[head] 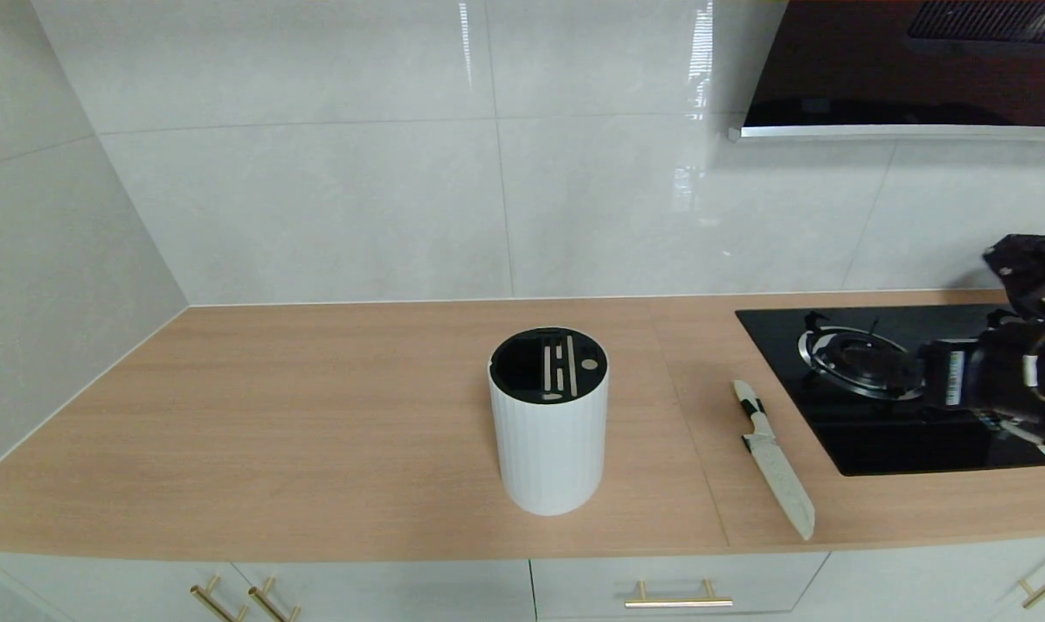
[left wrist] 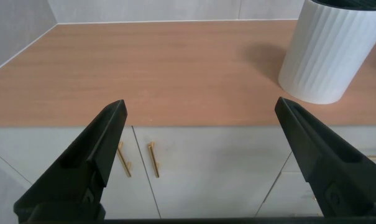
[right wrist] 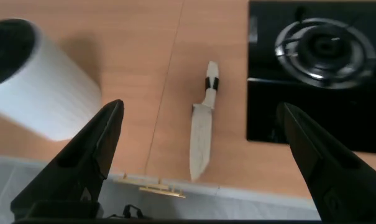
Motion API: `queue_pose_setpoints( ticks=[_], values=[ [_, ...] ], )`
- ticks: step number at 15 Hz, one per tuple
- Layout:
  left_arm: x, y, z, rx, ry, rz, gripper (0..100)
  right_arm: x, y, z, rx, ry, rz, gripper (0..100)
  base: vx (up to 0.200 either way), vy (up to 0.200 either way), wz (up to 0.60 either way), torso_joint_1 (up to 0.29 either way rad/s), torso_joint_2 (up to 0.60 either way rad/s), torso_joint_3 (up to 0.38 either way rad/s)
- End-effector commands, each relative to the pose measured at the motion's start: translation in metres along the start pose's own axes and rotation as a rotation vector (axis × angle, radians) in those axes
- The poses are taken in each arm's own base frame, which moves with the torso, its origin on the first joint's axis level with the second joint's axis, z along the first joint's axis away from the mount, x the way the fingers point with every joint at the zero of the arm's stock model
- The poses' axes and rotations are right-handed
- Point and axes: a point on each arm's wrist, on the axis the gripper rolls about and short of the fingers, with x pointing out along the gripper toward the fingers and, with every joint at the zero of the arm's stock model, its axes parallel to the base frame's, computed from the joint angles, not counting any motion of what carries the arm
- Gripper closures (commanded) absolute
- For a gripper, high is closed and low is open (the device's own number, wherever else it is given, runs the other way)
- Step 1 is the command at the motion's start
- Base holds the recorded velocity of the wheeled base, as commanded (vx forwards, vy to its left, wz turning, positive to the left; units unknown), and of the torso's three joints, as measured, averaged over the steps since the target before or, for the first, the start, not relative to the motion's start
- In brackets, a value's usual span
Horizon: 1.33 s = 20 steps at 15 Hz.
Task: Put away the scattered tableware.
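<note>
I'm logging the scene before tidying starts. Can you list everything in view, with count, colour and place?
knife holder: one, white with black slotted top, upright mid-counter
knife: one, pale with a black band on the handle, flat on the counter between holder and hob
hob: one, black, set into the counter's right end
range hood: one, dark, on the wall above the hob
counter: one, light wood
cabinet handles: several, gold, below the counter
left pincer: one, black, open, at the counter's front edge
right pincer: one, black, open, over the hob
</note>
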Motion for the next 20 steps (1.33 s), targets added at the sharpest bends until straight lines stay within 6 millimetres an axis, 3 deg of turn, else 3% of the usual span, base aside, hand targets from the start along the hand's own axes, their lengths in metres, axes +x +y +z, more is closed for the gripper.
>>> queue_pose_setpoints(
  ticks=[1,3,7,13,20],
  values=[
    [0.000,0.000,0.000,0.000,-0.002,0.002,0,0.077,0.001,-0.040,-0.007,0.180,-0.010,0,0.000,0.000,0.00,0.000,0.00,0.000],
    [0.000,0.000,0.000,0.000,0.001,0.000,0,0.112,-0.003,-0.069,-0.017,0.249,-0.071,0,0.000,0.000,0.00,0.000,0.00,0.000],
    [0.000,0.000,0.000,0.000,0.001,0.000,0,0.149,-0.004,-0.108,-0.020,0.299,-0.069,0,0.000,0.000,0.00,0.000,0.00,0.000],
    [0.000,0.000,0.000,0.000,0.001,0.000,0,0.169,0.005,-0.132,-0.035,0.296,-0.043,0,0.000,0.000,0.00,0.000,0.00,0.000],
    [0.000,0.000,0.000,0.000,0.000,0.000,0,0.190,0.006,-0.141,-0.037,0.257,-0.058,0,0.000,0.000,0.00,0.000,0.00,0.000]
  ],
)
